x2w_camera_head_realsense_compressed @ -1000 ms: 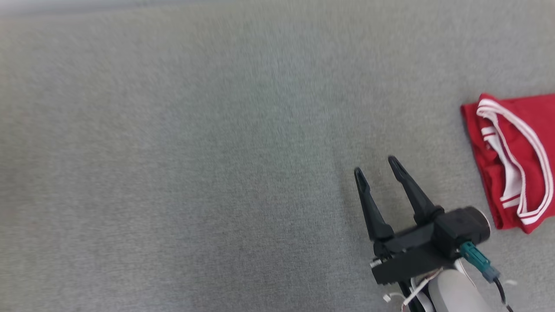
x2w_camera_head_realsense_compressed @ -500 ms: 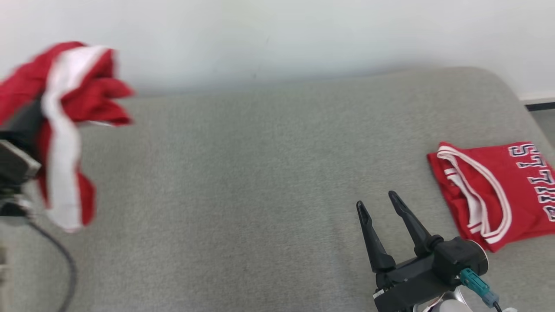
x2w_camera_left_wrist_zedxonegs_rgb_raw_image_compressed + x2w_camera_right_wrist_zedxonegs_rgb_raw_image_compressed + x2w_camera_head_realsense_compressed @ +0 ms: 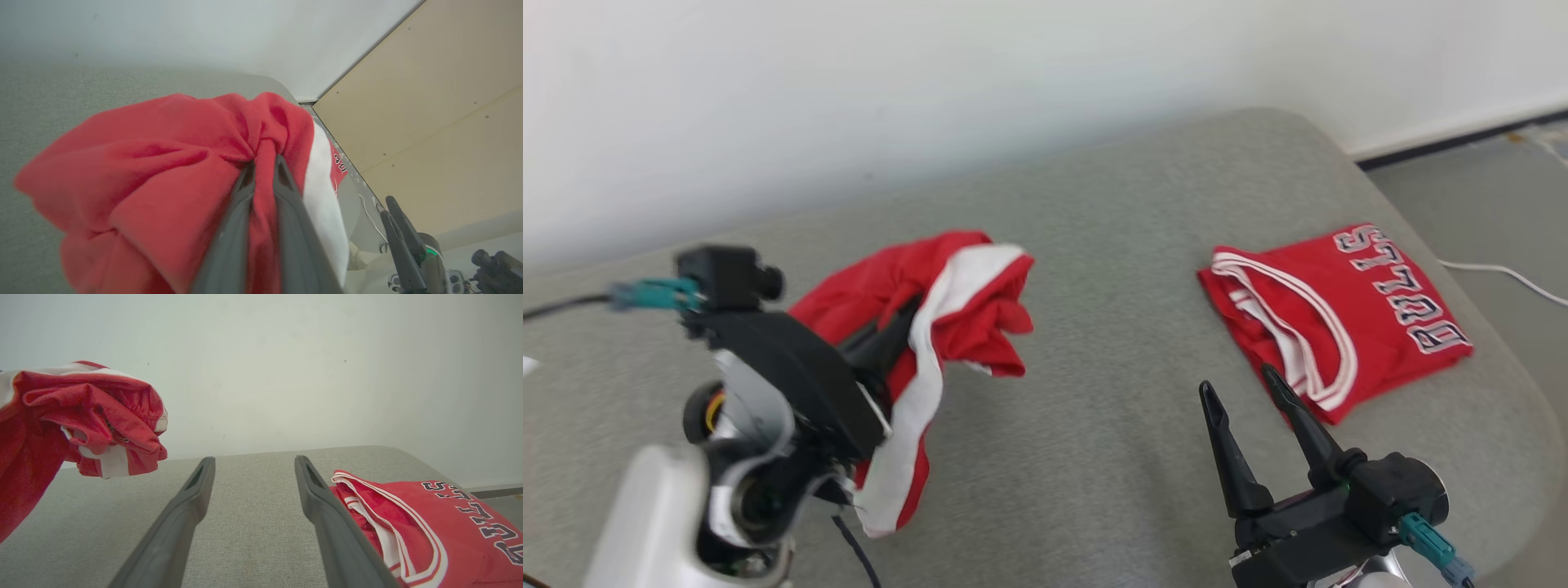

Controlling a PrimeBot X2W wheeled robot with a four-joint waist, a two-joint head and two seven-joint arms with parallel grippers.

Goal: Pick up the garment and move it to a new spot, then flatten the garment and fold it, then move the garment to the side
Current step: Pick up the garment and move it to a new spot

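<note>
Garment [image 3: 964, 286], red and white, hangs in a bunch from the left gripper [image 3: 890, 331] over the grey table top in the head view. The right gripper [image 3: 1240, 384] is spread wide and holds nothing, near a folded red jersey [image 3: 1339, 302].

In the left wrist view, the two fingers [image 3: 229, 237] pinch the garment [image 3: 163, 171] tight.

In the right wrist view, the garment [image 3: 102, 416] hangs on the left and the jersey [image 3: 408, 514] lies on the right.

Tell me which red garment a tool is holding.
The bunched one with the broad white stripe, pinched in the left tool; the folded one lettered BULLS lies flat.
</note>
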